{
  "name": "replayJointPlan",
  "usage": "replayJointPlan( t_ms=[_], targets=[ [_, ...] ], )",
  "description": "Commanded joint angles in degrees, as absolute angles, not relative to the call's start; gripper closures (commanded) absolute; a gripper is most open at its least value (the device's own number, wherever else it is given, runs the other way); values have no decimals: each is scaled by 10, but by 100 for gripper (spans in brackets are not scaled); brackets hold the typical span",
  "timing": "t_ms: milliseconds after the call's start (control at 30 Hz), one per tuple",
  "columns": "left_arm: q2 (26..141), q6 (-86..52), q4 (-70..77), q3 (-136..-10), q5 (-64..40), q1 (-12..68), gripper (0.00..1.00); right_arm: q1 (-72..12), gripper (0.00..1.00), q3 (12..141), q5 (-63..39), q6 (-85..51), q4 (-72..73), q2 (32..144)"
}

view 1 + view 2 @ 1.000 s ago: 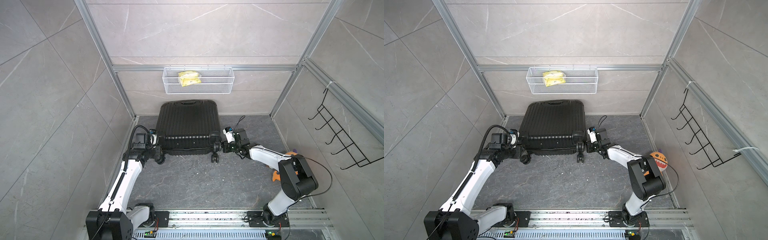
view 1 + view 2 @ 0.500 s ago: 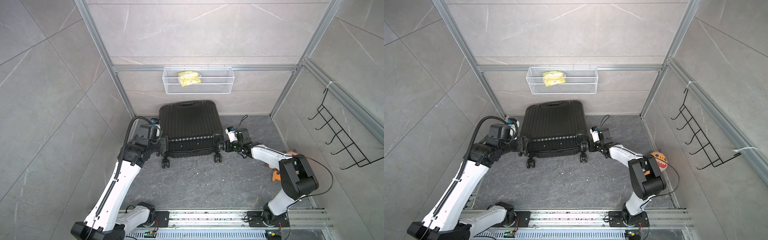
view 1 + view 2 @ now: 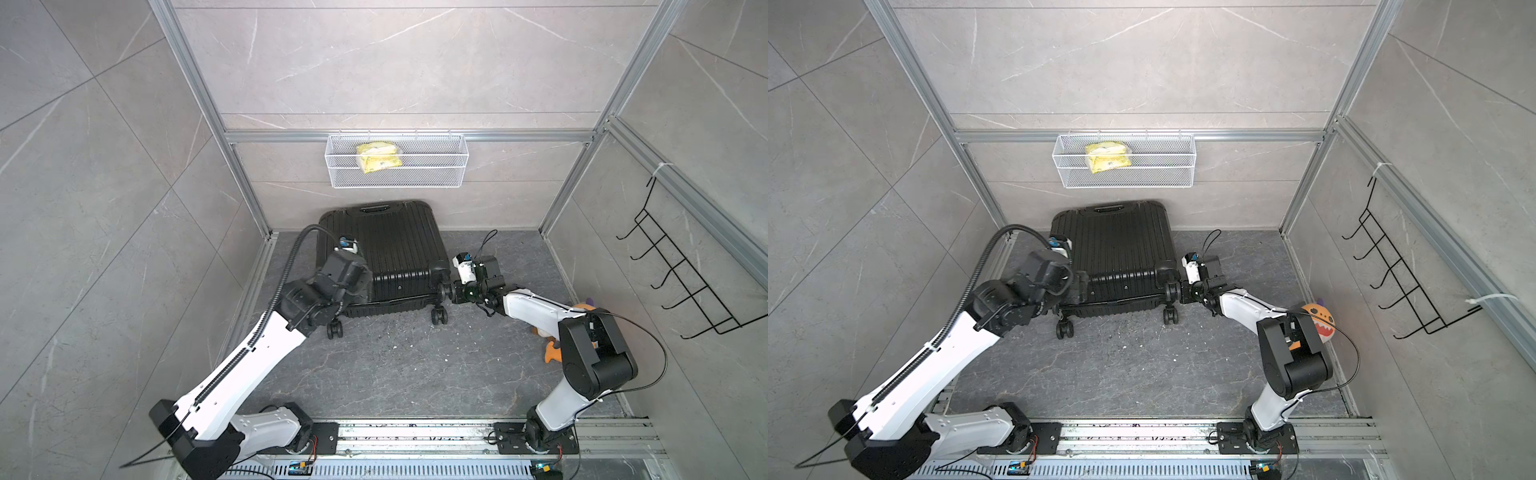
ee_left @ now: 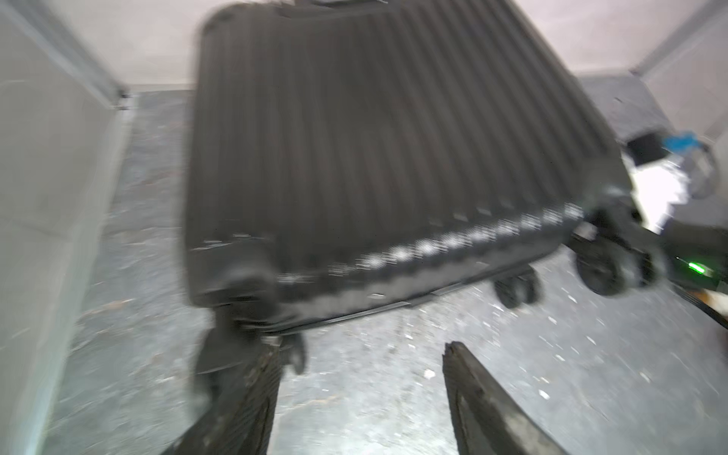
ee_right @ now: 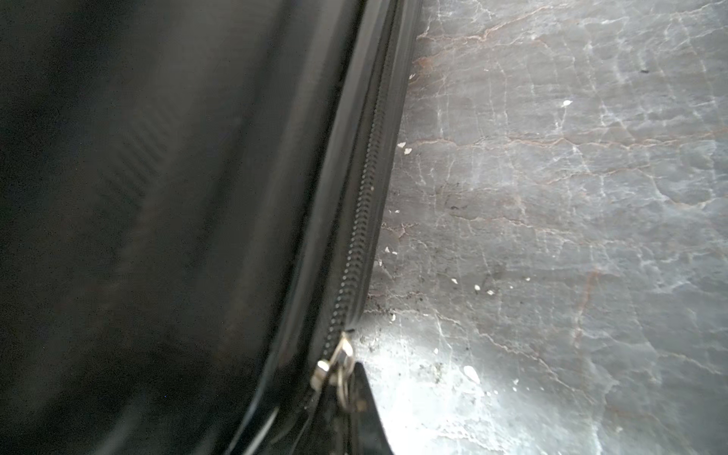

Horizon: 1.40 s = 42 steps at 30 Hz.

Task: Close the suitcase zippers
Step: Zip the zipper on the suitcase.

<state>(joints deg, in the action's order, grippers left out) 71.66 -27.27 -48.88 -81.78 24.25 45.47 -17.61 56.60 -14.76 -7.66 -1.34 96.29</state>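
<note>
The black ribbed suitcase (image 3: 395,249) (image 3: 1121,245) lies flat against the back wall with its wheels toward the front. My left gripper (image 3: 365,290) (image 4: 360,350) hovers open over its front left corner, and only bare floor shows between the fingers (image 4: 252,394). The left wrist view is motion-blurred. At the front right corner, by a wheel, my right gripper (image 3: 446,291) (image 5: 346,388) is shut on the silver zipper pull (image 5: 335,362). The zipper track (image 5: 354,236) runs closed along the shell seam beyond the pull.
A white wire basket (image 3: 397,166) holding a yellow packet hangs on the back wall above the suitcase. An orange plush toy (image 3: 1316,320) lies behind my right arm. A black hook rack (image 3: 681,282) is on the right wall. Aluminium posts frame the corners.
My left arm has lifted from beside the suitcase's left corner to above it, and its jaws have opened. The suitcase has shifted slightly right. The right gripper has stayed at the right corner.
</note>
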Motion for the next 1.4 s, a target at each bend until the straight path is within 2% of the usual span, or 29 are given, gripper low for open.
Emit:
replayJointPlan(
  t_ms=[0, 167, 367, 667, 867, 1200, 1367],
  targets=[
    [774, -330, -441, -854, 268, 519, 31, -175, 100, 570, -138, -70, -28, 963],
    [881, -352, -362, -908, 260, 580, 31, -175, 100, 569, -143, -65, -27, 961],
    [983, -368, -344, -982, 228, 591, 30, -186, 100, 564, -150, -58, -21, 959],
    [1048, -422, -363, -1016, 243, 596, 32, -189, 100, 566, -154, -58, -20, 963],
    [1086, -422, -364, -1043, 208, 598, 33, -190, 100, 568, -151, -57, -22, 964],
    [1159, -438, -436, -1108, 262, 599, 33, -189, 100, 568, -149, -58, -28, 957],
    [1189, -450, -460, -1133, 268, 591, 38, -190, 100, 567, -146, -57, -33, 951]
  ],
)
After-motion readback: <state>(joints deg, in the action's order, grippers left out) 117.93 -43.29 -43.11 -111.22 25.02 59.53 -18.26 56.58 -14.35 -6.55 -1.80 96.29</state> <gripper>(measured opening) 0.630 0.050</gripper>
